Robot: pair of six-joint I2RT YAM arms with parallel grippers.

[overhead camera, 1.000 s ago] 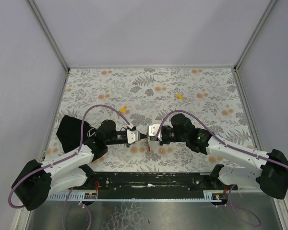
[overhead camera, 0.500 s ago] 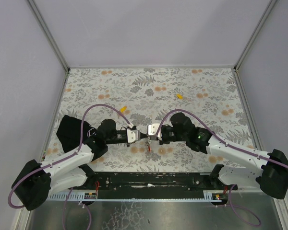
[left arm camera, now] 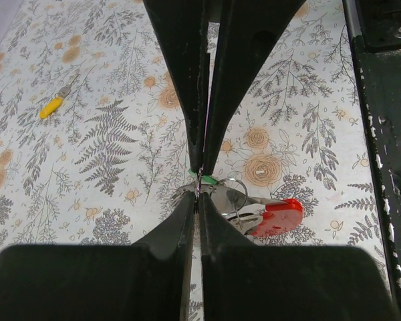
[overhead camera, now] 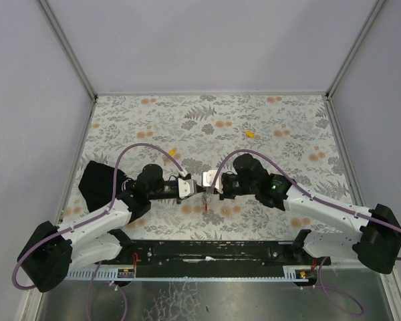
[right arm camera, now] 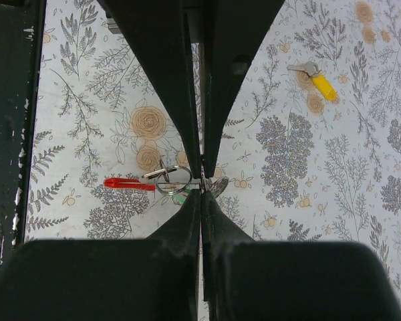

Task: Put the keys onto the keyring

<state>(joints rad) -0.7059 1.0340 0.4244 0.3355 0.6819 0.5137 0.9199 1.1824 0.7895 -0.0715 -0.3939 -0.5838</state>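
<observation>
My two grippers meet tip to tip over the near middle of the flowered table (overhead camera: 281, 120). Between them hangs the keyring (overhead camera: 206, 206): a metal ring (left arm camera: 231, 191) with a red tab (left arm camera: 281, 215). The left gripper (left arm camera: 198, 182) is shut, with the green-capped key (left arm camera: 209, 179) at its tips. The right gripper (right arm camera: 202, 183) is shut on the edge of the ring (right arm camera: 172, 179), the red tab (right arm camera: 127, 183) sticking out to its left. Two yellow-capped keys lie loose farther back, one (overhead camera: 172, 152) left of centre and one (overhead camera: 250, 134) right of centre.
A black sheet (overhead camera: 97, 184) lies under the left arm at the table's left side. A black rail (overhead camera: 207, 251) runs along the near edge. Grey walls with metal posts close in the back and both sides.
The two grippers have hardly moved. The keyring still hangs between them. Both stay shut.
</observation>
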